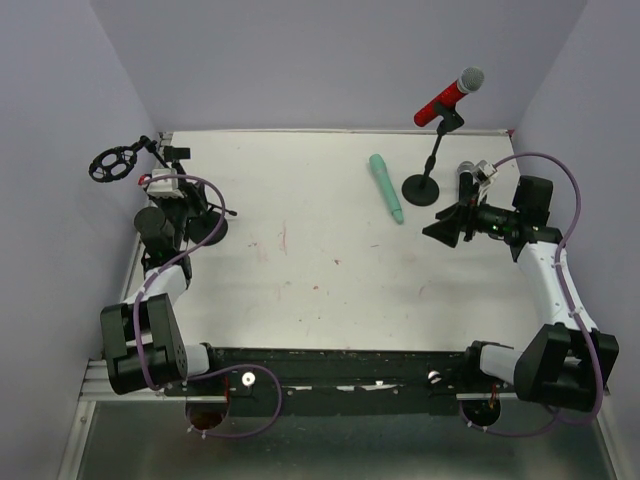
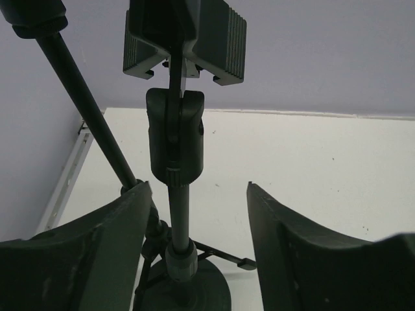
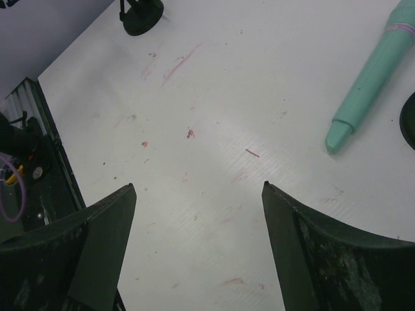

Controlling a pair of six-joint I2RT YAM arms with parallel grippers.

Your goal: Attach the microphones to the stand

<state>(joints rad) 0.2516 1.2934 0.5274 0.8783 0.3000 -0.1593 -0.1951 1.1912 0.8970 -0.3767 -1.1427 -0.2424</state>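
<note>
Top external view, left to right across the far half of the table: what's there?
Black ring-shaped mount → mint-green stick microphone → black round-base stand → black microphone with silver mesh head.

Left arm (image 1: 165, 285) and right arm (image 1: 546, 275) share black joints, white links, purple cables

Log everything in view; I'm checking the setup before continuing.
Table: one, white.
Right stand: one, black, far right.
Left stands: two poles, black, far left; clip empty.
Ring mount: one, black, far left.
Red mic: one, red, silver head, clipped in right stand.
Green mic: one, mint, lying on table.
Black mic: one, black, silver head, beside right stand's base.
Left gripper: one, black, open, facing left stand.
Right gripper: one, black, open, empty, over table.
</note>
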